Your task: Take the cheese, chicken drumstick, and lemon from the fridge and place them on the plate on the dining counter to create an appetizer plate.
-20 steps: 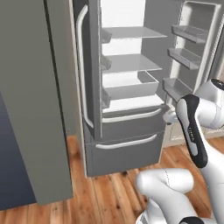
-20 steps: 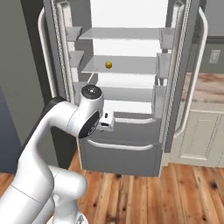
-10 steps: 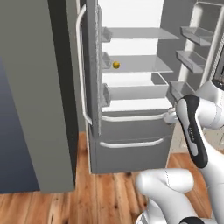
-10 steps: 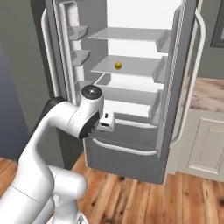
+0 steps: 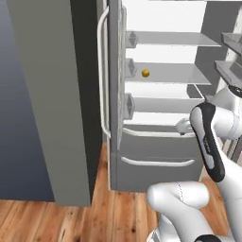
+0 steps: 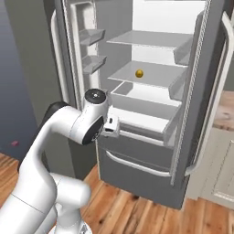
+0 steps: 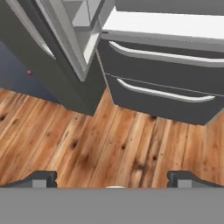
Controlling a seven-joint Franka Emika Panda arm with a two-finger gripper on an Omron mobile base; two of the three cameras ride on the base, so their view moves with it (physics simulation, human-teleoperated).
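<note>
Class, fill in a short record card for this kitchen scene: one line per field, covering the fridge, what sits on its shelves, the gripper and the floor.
fridge: both upper doors open, two drawers below shut
item on shelf: lemon, alone on the middle shelf
gripper: open, empty, aimed down at the floor in front of the drawers
floor: wooden planks

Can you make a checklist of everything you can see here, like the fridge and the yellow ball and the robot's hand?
Surface: wooden floor; nothing lying on it.
Job's things: fridge with both doors open; lemon alone on a middle shelf.
Clutter: nothing seen.
Grippers: gripper open, empty, pointing down at the floor before the lower drawers.
Cables: nothing seen.
Surroundings: dark wall, white cabinet.
</note>
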